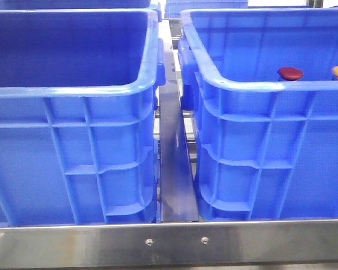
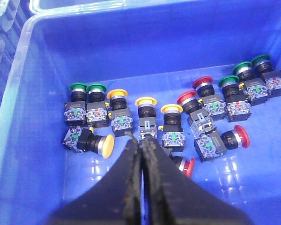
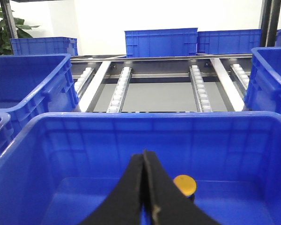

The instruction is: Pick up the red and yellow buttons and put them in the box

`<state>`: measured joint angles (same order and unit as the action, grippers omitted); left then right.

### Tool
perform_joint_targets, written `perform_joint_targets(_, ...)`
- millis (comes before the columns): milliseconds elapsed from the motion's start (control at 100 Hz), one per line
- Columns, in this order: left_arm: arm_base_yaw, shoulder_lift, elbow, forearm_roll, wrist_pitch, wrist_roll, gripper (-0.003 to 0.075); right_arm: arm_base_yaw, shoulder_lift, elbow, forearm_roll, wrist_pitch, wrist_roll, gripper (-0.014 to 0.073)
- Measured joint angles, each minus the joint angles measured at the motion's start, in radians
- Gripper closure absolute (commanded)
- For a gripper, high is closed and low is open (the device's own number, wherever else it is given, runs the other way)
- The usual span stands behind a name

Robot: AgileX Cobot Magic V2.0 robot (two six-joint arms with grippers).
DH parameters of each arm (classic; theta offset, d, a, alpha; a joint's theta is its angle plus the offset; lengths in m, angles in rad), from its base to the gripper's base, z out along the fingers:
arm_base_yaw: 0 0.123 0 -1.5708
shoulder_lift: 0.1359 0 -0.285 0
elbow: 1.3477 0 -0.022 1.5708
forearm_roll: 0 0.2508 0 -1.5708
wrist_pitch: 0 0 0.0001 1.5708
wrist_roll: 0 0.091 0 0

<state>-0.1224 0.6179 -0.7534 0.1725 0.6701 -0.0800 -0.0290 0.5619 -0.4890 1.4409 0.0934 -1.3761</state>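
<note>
My left jaws (image 2: 141, 145) are pressed together, empty, hovering just above a yellow button (image 2: 146, 101) amid the switches in a blue crate (image 2: 23, 93); my right jaws (image 3: 145, 159) are likewise closed on nothing, outside the box (image 3: 131, 123), a yellow cap (image 3: 184, 184) inside it; the red cap (image 1: 290, 73) also sits there.

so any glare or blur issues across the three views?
Front view: soft overall, sheen on the metal rail. Left wrist view: sharp, white speckle glare on the crate floor. Right wrist view: background wall blown out white, closed right gripper blurred up close.
</note>
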Motion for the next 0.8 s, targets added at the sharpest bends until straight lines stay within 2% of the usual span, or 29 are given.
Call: perform_joint_targets(800,0.000,0.000,0.000,0.000,0.000,0.000,0.0739,0.000,0.000,0.000,0.000,0.027,0.000,0.0662)
